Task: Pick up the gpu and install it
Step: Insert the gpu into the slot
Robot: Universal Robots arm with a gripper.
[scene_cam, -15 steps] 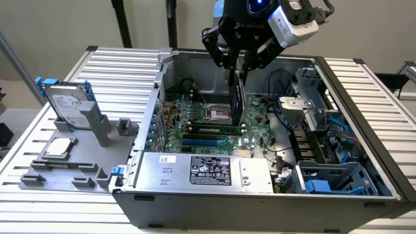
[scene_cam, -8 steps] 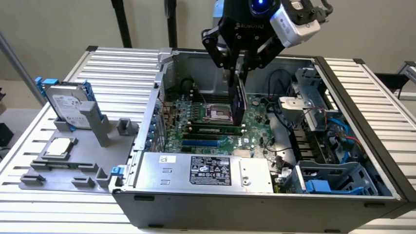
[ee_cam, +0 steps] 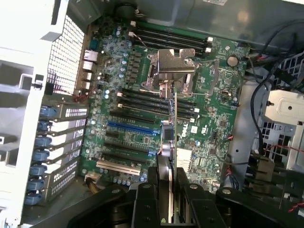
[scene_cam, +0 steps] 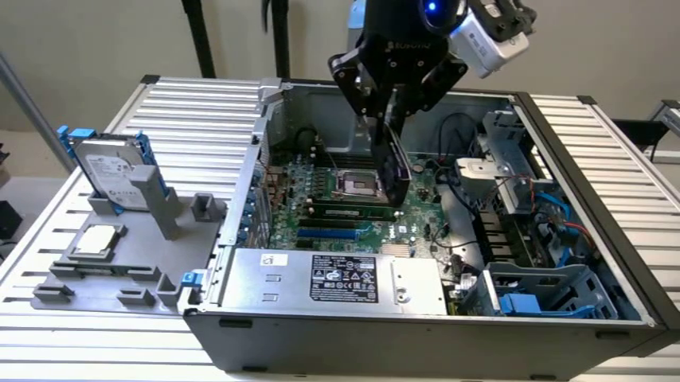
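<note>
Above motherboard (scene_cam: 351, 213), gripper (scene_cam: 391, 113) clamped on gpu (scene_cam: 396, 171), held on edge inside case (scene_cam: 425, 338); pickup looks done, gpu seemingly not yet seated, install remaining.

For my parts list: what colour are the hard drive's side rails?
Blue side rails; best in the exterior view.

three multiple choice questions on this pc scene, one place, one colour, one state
1. Where is the gpu? A. on the table B. above the motherboard C. on the floor
2. What colour are the hard drive side rails? A. blue B. red C. yellow
3. The gripper is: A. open, empty B. resting on the table C. shut on the gpu
Answers: 1 B, it hangs edge-down over the board; 2 A, blue shows along its edges; 3 C, the card sits clamped in it.
</note>
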